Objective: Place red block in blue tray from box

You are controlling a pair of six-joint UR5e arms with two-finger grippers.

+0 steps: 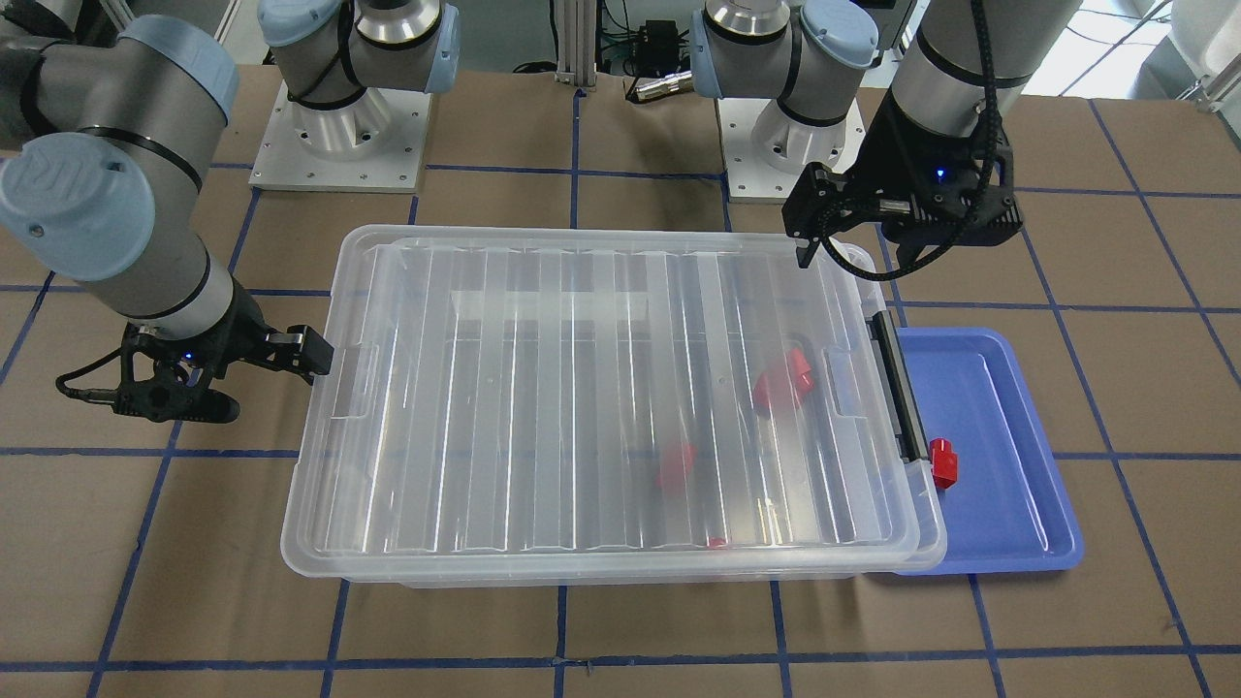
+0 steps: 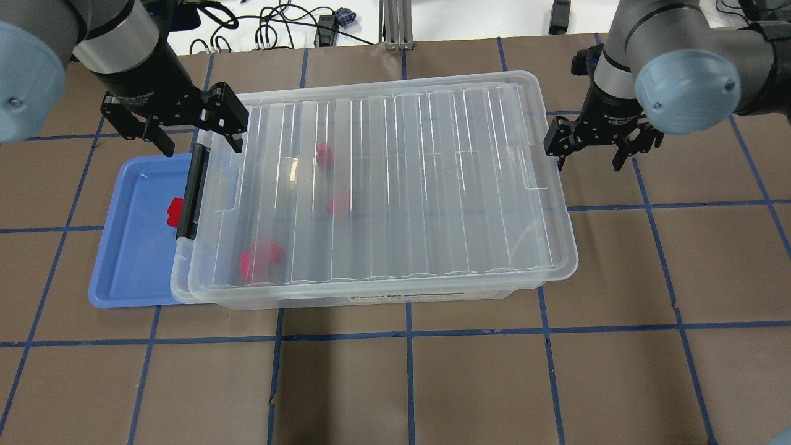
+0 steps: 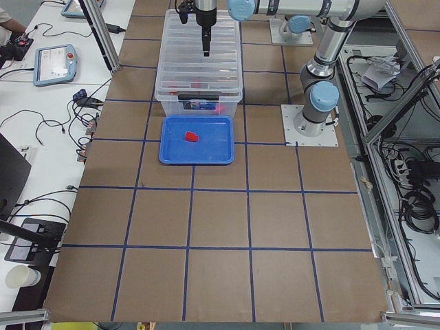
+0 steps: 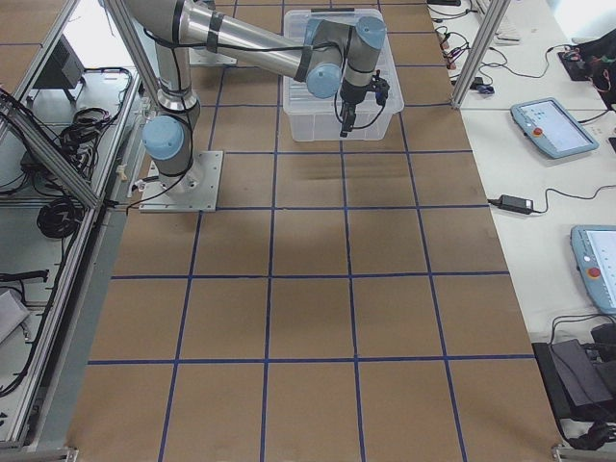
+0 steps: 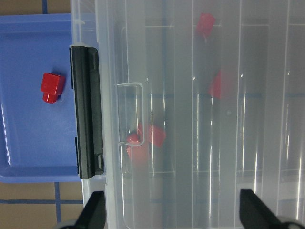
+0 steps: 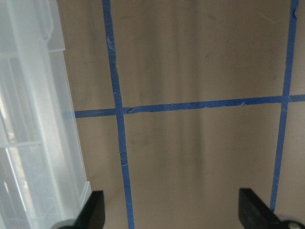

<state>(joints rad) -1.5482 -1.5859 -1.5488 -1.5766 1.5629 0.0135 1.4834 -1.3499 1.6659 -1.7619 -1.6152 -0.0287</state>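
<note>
The red block (image 2: 175, 213) lies in the blue tray (image 2: 130, 247), close to the box's black latch (image 2: 191, 191); it also shows in the left wrist view (image 5: 51, 87) and the front view (image 1: 942, 462). The clear box (image 2: 401, 185) stands beside the tray with its ribbed lid on. My left gripper (image 2: 201, 145) is open and empty above the box's latch end, with nothing between its fingertips in the left wrist view (image 5: 174, 214). My right gripper (image 2: 588, 164) is open and empty just off the box's opposite short end, over bare table (image 6: 174, 217).
Several more red blocks lie inside the closed box (image 2: 324, 154) (image 2: 340, 203) (image 2: 259, 259). The tray (image 1: 1008, 485) touches the box's latch side. The brown table with blue tape lines (image 2: 432, 383) stretches in front of the box. The arm bases (image 1: 339, 136) stand behind it.
</note>
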